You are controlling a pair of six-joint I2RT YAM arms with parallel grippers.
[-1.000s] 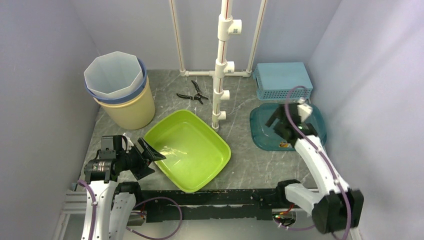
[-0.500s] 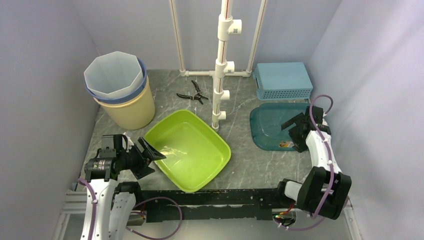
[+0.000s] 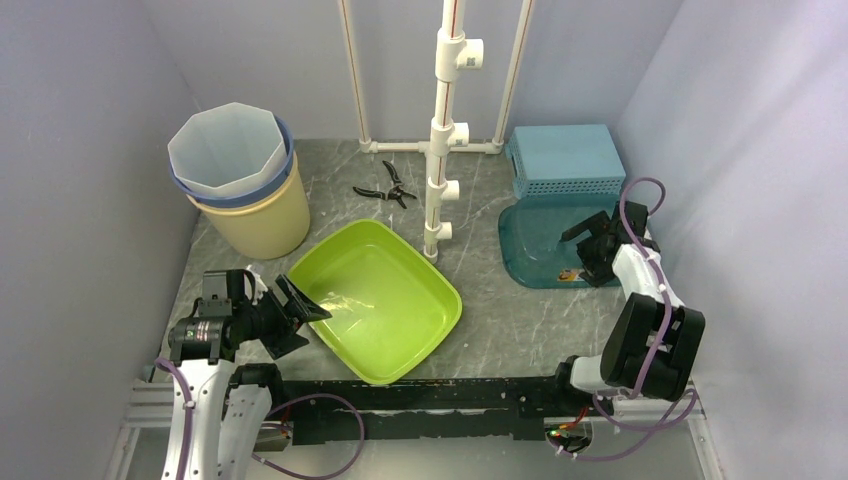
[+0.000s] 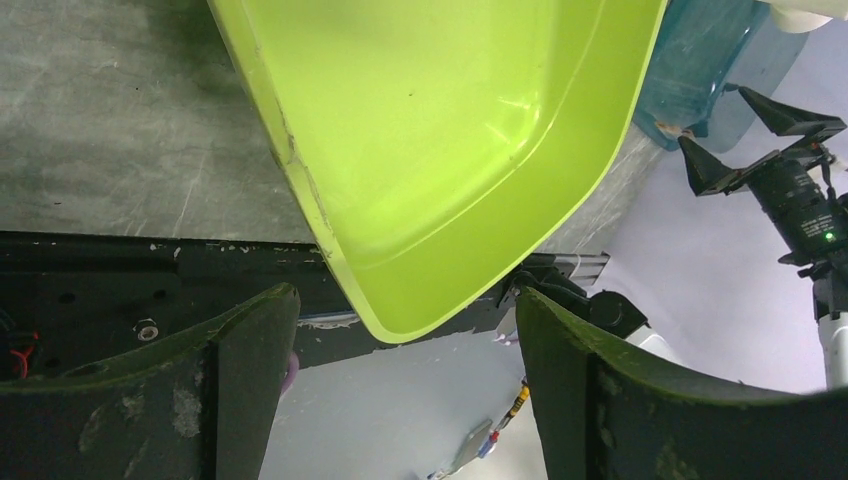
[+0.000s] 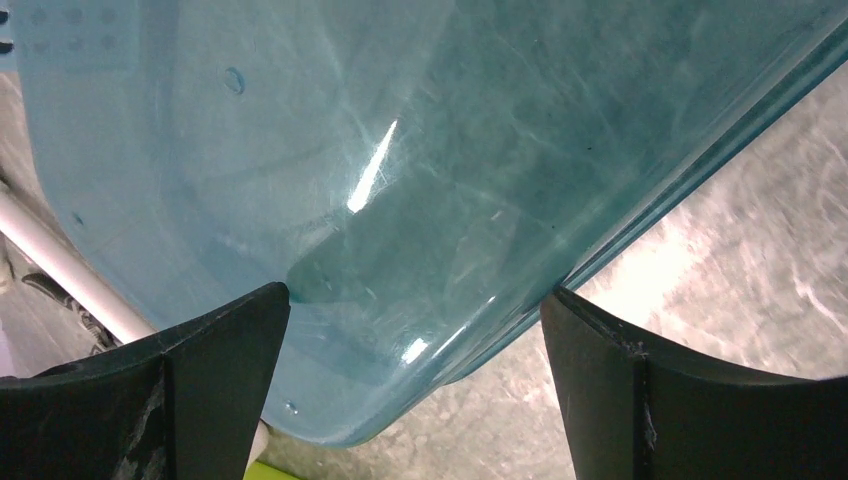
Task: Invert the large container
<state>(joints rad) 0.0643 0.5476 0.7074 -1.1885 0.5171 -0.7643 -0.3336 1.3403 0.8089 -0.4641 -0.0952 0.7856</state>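
The large container I take to be the teal tub [image 3: 545,245], though the green basin [image 3: 380,300] at lower centre is no smaller, so this is a judgement. The tub sits at the right of the frame on the counter [image 3: 500,320], open side up, its far edge just beside the blue basket [image 3: 565,160]. The right end effector [image 3: 588,250] is at the tub's front rim with its fingers apart. In the wrist view the rim runs between them, not clamped. The step in hand looks like taking hold of the rim before the flip. The next move calls for closing on that edge, then lifting and rolling the tub leftward, clear of the basket. The left end effector [image 3: 300,315] hangs spread beside the basin's left rim, holding nothing.
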